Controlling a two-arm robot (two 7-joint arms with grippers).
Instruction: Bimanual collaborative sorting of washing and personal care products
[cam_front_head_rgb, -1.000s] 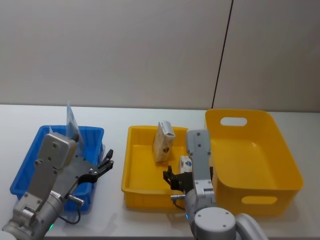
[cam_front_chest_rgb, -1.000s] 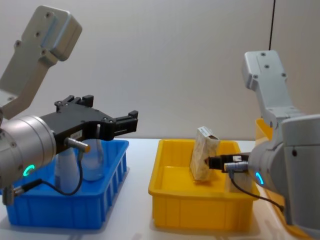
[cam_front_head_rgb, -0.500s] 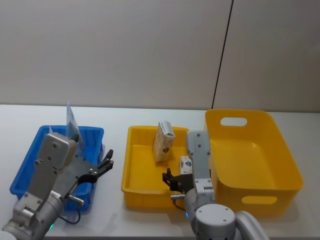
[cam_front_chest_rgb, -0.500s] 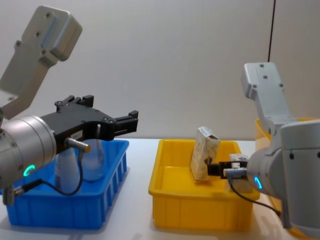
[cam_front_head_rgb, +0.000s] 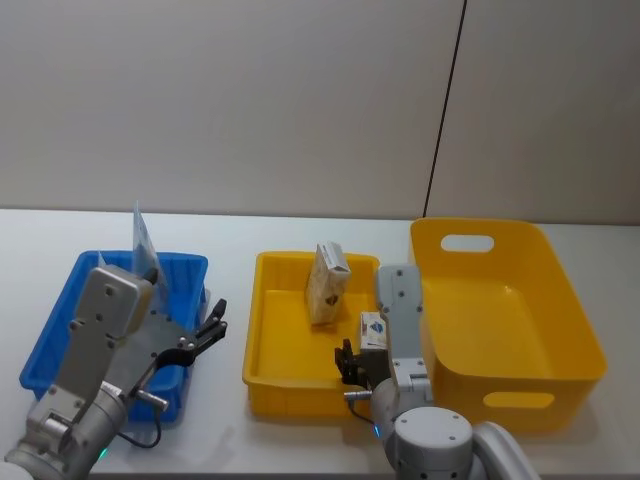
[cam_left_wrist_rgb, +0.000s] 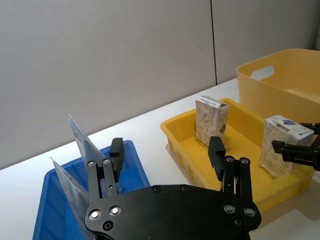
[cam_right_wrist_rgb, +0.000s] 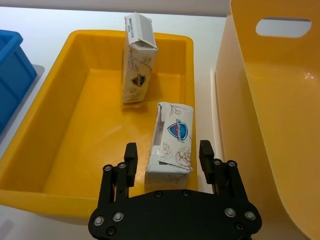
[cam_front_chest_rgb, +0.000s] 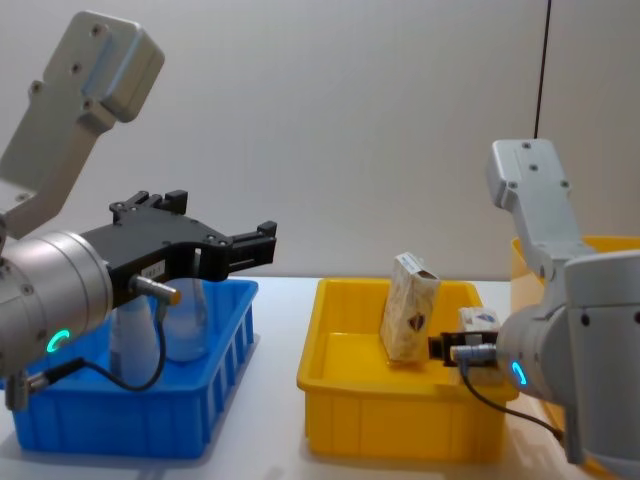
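On our left, the blue bin (cam_front_head_rgb: 42, 340) holds two pale blue tubes (cam_left_wrist_rgb: 80, 137). The left gripper (cam_front_head_rgb: 217, 317) hovers by its right edge, fingers spread, empty. The yellow tray (cam_right_wrist_rgb: 75, 105) has two cartons — an upright carton (cam_right_wrist_rgb: 137, 57) at the back and a nearer carton (cam_right_wrist_rgb: 172, 135), flanked by the right gripper (cam_right_wrist_rgb: 168, 150), fingers parted. We judge a pick is beginning — next, close squarely.
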